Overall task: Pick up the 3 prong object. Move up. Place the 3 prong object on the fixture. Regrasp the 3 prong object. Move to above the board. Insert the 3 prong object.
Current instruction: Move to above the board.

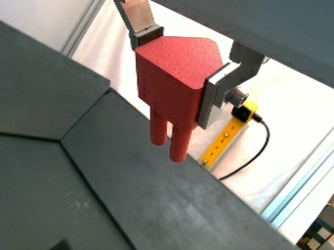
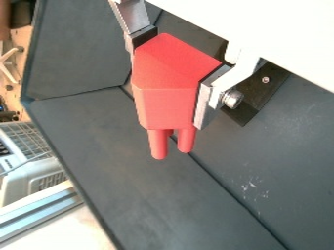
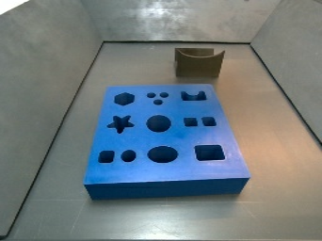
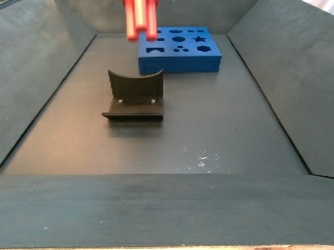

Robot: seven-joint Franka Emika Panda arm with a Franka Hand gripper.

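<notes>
jaws (image 2: pixel 170 70) clamping 3 prong object (image 2: pixel 167 86), high above fixture (image 4: pixel 133 96)

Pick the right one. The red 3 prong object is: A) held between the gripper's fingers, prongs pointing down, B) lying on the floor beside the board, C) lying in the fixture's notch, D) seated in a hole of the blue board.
A: in both wrist views the 3 prong object sits clamped in the gripper with its prongs hanging downward, while the fixture and the board stand unoccupied.
</notes>
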